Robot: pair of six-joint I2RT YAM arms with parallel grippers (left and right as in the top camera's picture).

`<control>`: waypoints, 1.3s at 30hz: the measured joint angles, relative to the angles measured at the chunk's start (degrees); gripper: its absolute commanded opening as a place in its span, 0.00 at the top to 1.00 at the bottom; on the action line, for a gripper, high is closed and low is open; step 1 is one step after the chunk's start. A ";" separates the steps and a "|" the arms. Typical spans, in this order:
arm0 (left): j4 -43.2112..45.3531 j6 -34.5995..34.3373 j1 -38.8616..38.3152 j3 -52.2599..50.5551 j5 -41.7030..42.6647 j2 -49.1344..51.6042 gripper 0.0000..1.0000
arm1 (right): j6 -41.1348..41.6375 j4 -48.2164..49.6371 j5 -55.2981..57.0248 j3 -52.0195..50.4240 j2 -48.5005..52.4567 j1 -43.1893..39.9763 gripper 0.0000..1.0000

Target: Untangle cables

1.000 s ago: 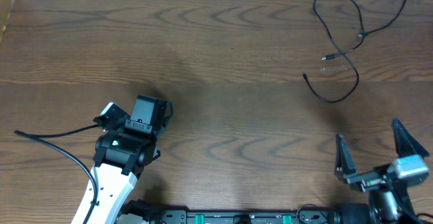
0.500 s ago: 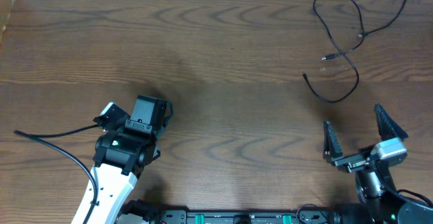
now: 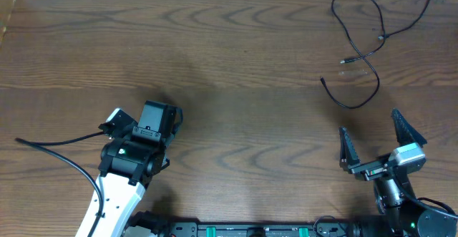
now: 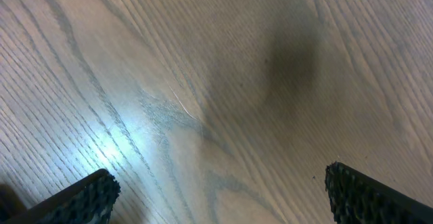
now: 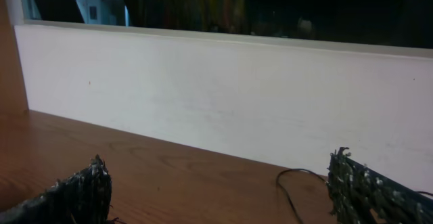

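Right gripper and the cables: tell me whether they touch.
Apart. The overhead view shows a strip of bare table between the open right gripper and the nearest loop of the cables.

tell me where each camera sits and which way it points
overhead: above the brown wooden table, facing straight down; left arm, right arm, tangled thin black cables.
left wrist: on the left arm, facing down at bare wood; left fingers.
right wrist: low, facing the white wall; right fingers.
shared: overhead and right wrist both show the cables.
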 measured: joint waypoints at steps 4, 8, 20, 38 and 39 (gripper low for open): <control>0.00 0.00 0.00 0.00 0.00 0.00 0.02 | 0.00 -0.24 0.00 -0.02 0.00 0.00 0.01; 0.00 0.00 0.00 0.00 0.00 0.00 0.02 | 0.00 -0.68 0.00 -0.02 0.00 0.00 0.01; 0.00 0.00 0.00 0.00 0.00 0.00 0.02 | 0.98 10.51 0.26 -8.13 -0.02 0.00 0.01; 0.00 0.00 0.00 0.00 0.00 0.00 0.02 | 5.92 20.79 6.58 -20.04 0.02 0.00 0.01; 0.00 0.00 0.00 0.00 0.00 0.00 0.02 | 5.95 20.15 7.61 -20.04 0.02 0.00 0.01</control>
